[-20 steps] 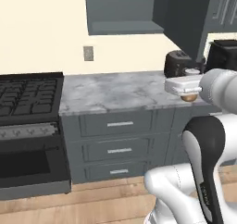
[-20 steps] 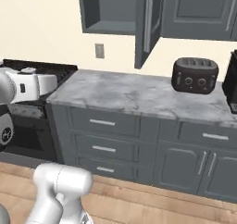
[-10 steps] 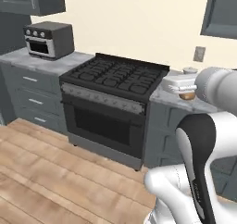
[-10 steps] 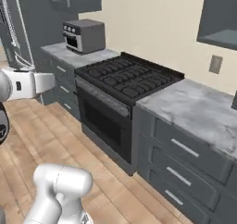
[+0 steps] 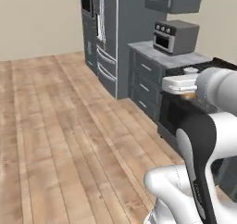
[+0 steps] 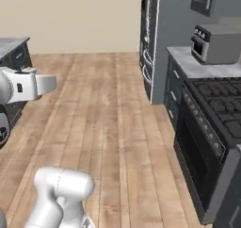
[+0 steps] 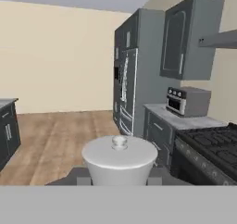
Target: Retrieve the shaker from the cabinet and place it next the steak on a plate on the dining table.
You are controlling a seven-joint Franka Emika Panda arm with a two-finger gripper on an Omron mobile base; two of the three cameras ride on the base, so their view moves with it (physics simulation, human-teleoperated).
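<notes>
shaker [image 7: 119, 159] body hidden in pincer [image 7: 119, 176]

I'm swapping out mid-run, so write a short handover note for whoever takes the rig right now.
Gripper: shut on the shaker, its pale top seen close in the hand view.
Surroundings: stove, toaster oven and fridge to the right, bare wooden floor ahead.
Done: shaker is out of the cabinet and in hand.
Left: reach the dining table, set the shaker on the plate beside the steak.

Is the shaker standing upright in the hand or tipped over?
Upright: in the hand view the shaker shows its pale top upward, between the fingertips.
</notes>
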